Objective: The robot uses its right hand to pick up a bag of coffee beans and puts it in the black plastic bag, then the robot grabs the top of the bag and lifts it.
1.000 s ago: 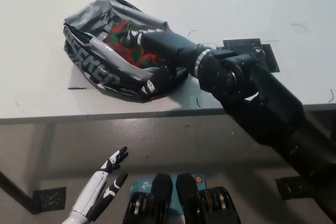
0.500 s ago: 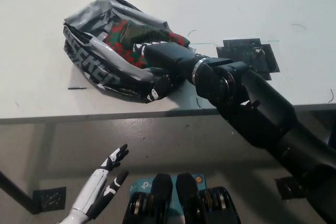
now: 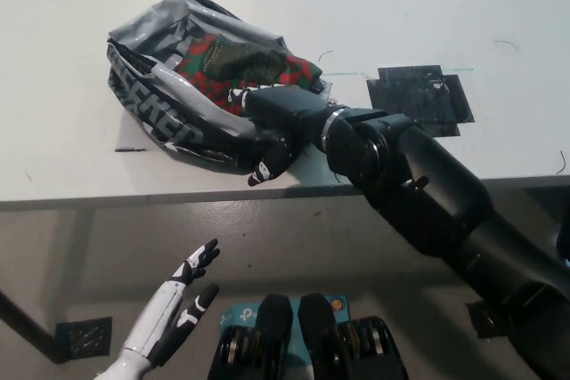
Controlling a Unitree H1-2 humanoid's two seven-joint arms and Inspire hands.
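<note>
while the coffee bean bag [image 3: 233, 67] with its red and green pattern lies inside the open mouth of the black plastic bag [image 3: 169, 113] on the white table [image 3: 427, 6], the black right hand [image 3: 276, 126] sits at the bag's near rim by the table edge, fingers open and pointing left, and whether it grips the plastic cannot be told. the white left hand [image 3: 183, 300] rests low, below the table, fingers apart and empty. a dark patch [image 3: 419, 95] lies on the table beside the arm.

The black right arm reached in from the lower right, forearm stretched diagonally up and leftward. Its right hand [image 3: 274, 127] was turned palm down, fingers [image 3: 264, 169] loosely apart and pointing left, gripping nothing. The white left hand [image 3: 183, 302] rested low at lower left, fingers spread and empty.
</note>
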